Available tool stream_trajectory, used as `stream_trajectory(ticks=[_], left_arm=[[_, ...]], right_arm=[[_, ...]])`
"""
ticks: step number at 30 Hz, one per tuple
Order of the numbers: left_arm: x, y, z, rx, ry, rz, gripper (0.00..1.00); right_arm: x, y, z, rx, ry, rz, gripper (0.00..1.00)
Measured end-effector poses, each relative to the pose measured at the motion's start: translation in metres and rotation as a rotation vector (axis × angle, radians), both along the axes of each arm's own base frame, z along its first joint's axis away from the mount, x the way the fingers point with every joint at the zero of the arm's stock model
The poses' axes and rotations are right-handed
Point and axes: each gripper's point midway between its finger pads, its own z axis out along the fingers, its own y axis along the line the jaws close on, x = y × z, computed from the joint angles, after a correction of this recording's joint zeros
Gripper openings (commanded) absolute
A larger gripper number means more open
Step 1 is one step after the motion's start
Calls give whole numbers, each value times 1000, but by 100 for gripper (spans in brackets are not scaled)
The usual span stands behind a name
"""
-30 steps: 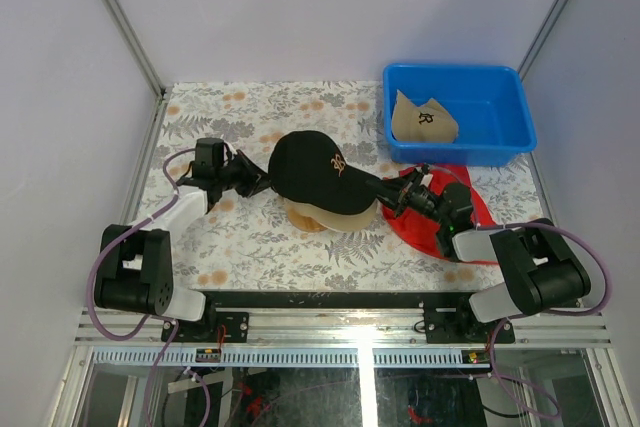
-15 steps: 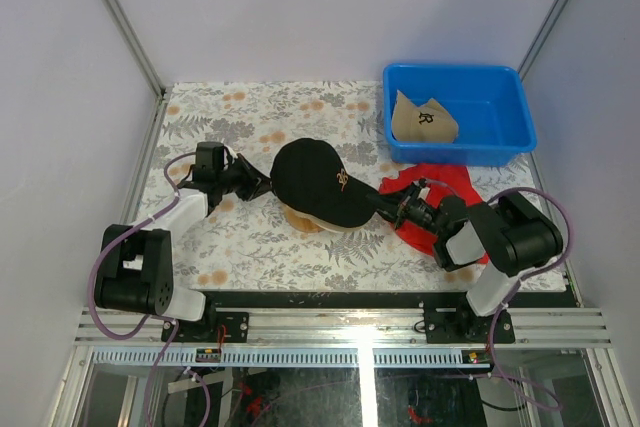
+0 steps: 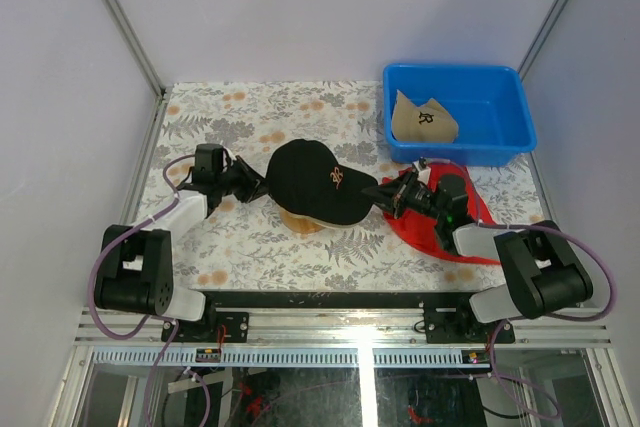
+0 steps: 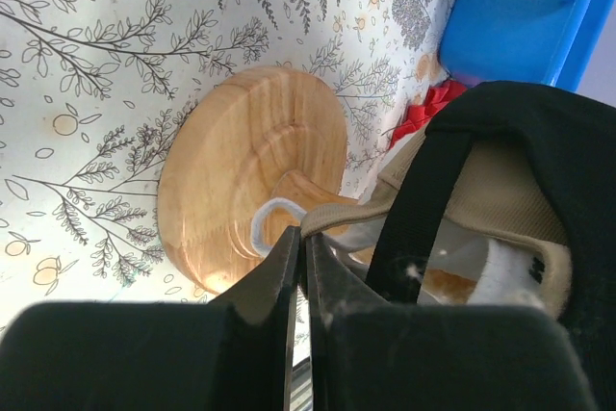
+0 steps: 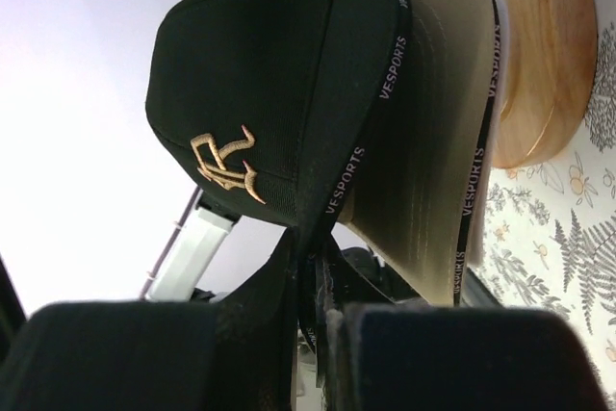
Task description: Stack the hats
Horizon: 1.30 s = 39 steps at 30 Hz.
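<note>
Right of the wooden stand, the right fingers are clamped on the brim of the black cap, which sits on the stand over a tan cap. Left of the stand, the left fingers are pressed shut at the rear hem, which layer I cannot tell. Risk: an uneven pull or release could skew the crown or tip the stand; a second tan cap lies beyond, in the blue bin.

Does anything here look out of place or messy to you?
Yes. One tan cap lies crumpled in the blue bin, away from the caps on the wooden stand. The black cap on top sits askew, its brim pinched by the right gripper. A red cloth lies bunched under that arm.
</note>
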Motion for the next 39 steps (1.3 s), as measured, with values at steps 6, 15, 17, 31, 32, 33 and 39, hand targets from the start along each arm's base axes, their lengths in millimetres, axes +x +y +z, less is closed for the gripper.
stream_trajectory(ticks=[6,15,17,31,32,33,39], left_arm=[[-4,2,3,-8,-5,9,5],[-13,13,34,-77,-62,65,26],[-12,18,44,-90,-85,80,27],[-10,32,58,-166,-88,113,31],[-11,31,57,-168,-83,112,31],[-11,29,56,-169,-77,109,31],[-16,12,53,-177,-55,65,32]], right_arm=[[3,3,-5,-59,-20,29,0],[1,3,-9,-85,-15,45,0],[1,3,-9,-95,-17,48,0],[2,4,-9,-121,-10,61,0],[2,4,-9,-122,-9,61,0],[2,4,-9,-122,-9,61,0],[3,4,-9,-125,-10,62,0]])
